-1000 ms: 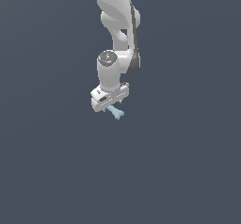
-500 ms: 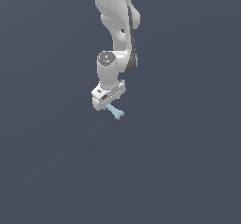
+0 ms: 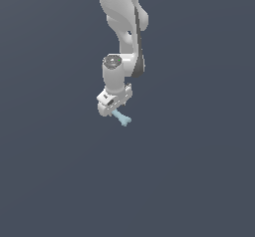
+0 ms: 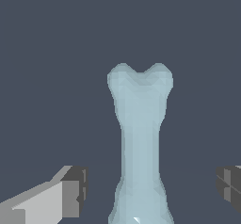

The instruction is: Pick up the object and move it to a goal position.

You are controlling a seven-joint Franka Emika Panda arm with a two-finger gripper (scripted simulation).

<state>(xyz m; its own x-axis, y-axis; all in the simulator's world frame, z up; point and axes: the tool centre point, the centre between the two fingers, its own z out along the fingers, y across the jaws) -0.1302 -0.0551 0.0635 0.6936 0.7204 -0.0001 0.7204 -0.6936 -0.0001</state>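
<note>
The object (image 3: 122, 118), a tiny pale light-blue piece with a short stem and a wider lobed end, is sitting just beneath my end effector (image 3: 110, 107) in the exterior view, its stem slanting down and toward the exterior view's right from the white fingers, its lobed end pointing away from them. I am reaching my white arm (image 3: 122, 22) down from the top of the frame, wrist bent over the piece, against a flat dark blue-grey ground. In the wrist view the object (image 4: 140, 138) is filling the middle of the picture, stem running up to a two-lobed end, and it is lying between my two fingertips (image 4: 70, 192). The dark pads are standing apart on either side of the stem, with clear ground showing between each pad and the piece, so my end effector is spread wide and is not pressing on the stem. Whether the piece is resting on the surface or hanging just clear of it, I cannot tell from either view.
</note>
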